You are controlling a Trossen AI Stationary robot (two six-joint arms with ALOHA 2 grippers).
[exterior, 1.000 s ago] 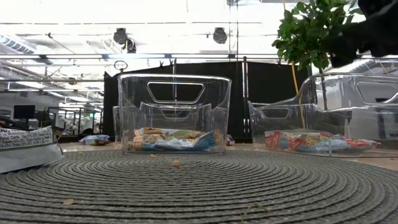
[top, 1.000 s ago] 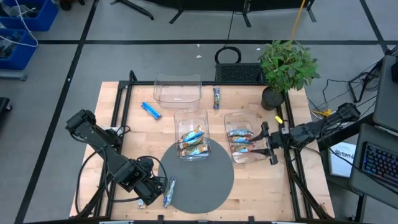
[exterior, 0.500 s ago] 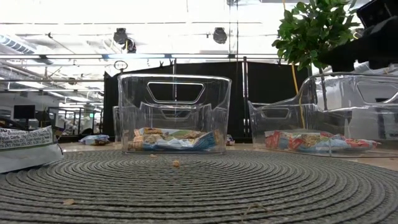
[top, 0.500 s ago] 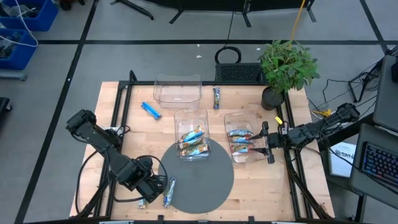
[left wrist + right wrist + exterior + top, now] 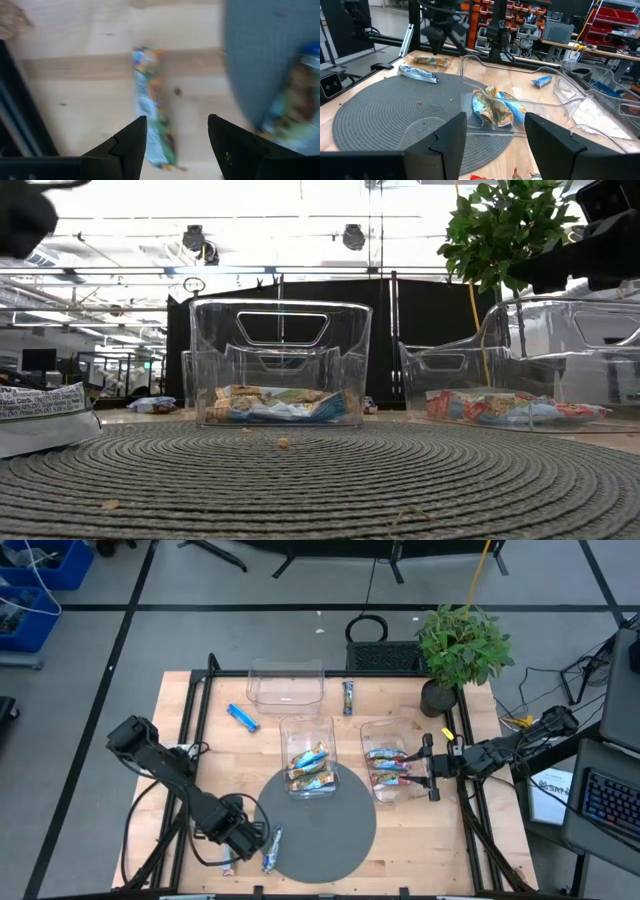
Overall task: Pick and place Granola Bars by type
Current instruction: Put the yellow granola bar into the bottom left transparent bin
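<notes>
High view: the left gripper [image 5: 243,843] hangs open and empty near the table's front edge, left of the round mat [image 5: 318,823]. A bar [image 5: 229,864] lies on bare wood just beside it, and another bar [image 5: 271,848] straddles the mat's left rim. The left arm is far nearer both. The middle bin [image 5: 308,768] holds blue-marked bars, the right bin [image 5: 393,772] holds red-marked ones, and the rear bin [image 5: 286,685] looks empty. A blue bar [image 5: 242,718] and a dark bar [image 5: 348,697] lie loose toward the rear edge.

Low view: both filled bins show behind the mat.

Left wrist view: the tan bar [image 5: 153,130] runs lengthwise between the parted fingers [image 5: 127,145], so no wrist turn seems needed to pinch across it.

Right wrist view: the right gripper [image 5: 495,135] stands open and empty at the right bin.
</notes>
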